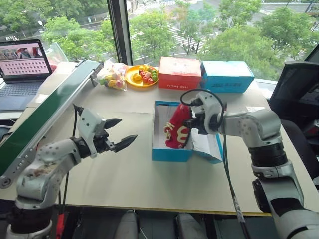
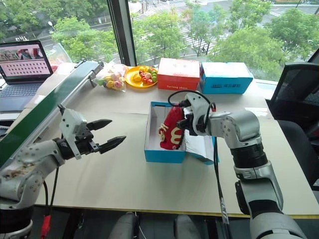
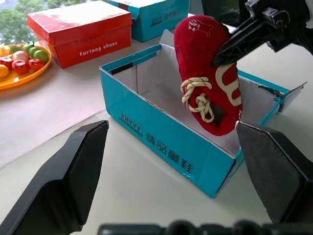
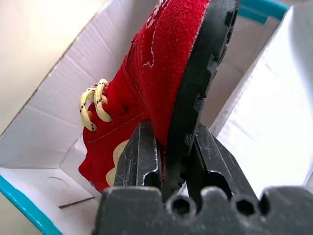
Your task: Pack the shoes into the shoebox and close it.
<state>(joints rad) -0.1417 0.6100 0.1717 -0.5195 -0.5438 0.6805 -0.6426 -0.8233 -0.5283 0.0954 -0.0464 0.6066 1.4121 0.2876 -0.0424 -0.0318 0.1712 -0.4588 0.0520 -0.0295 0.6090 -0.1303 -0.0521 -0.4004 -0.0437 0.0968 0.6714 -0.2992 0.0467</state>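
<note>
An upper-floor office: a desk (image 1: pixel 134 184) by a big window (image 1: pixel 209 25) over treetops, an open laptop (image 1: pixel 22 64), a black office chair (image 1: pixel 299 94).

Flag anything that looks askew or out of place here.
One red shoe stands tilted on end in the open shoebox, pinched at the sole by the right gripper, not lying flat yet. Nothing looks spilled or damaged.

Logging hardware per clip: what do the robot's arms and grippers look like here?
Both arms are silver-grey metal segments with black joint bands. A black cable loops over the right gripper; another hangs along that forearm. The left gripper has a white housing and black, pointed jaws.
</note>
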